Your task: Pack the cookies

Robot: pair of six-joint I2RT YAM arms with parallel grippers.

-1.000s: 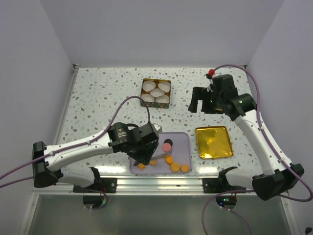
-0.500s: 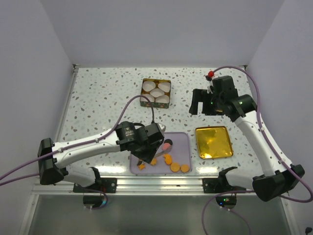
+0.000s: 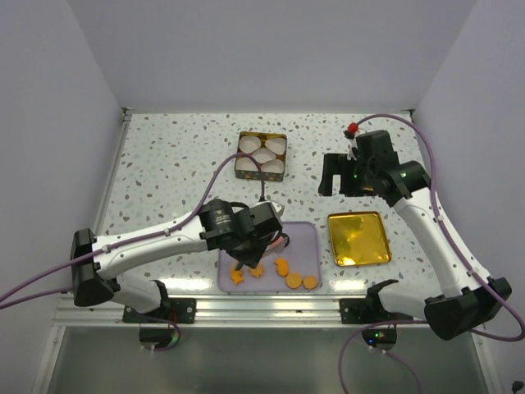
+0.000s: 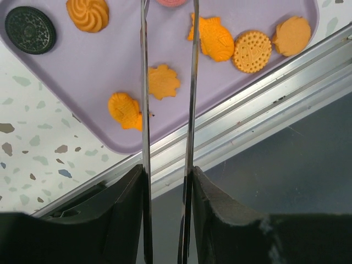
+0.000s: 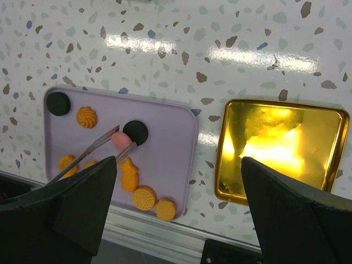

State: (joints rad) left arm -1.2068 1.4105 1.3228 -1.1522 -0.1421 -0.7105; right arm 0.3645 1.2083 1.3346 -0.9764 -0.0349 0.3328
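Your left arm swung farther over the table, above the purple tray. The left gripper closed, pinching the pink cookie by its rim, while the right gripper hung spread. These cookies looked light and brittle, so edges wanted gentle pressure.

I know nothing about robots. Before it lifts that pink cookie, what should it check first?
1. Left gripper closed, its tong tips on both sides of the pink cookie: ok.
2. Pink cookie free of the black cookie beside it: cannot tell, they look as if they touch.
3. Tin open, gold lid lying aside: ok.
4. Paper cups empty: ok.
5. Right gripper open and away from the tray: ok.
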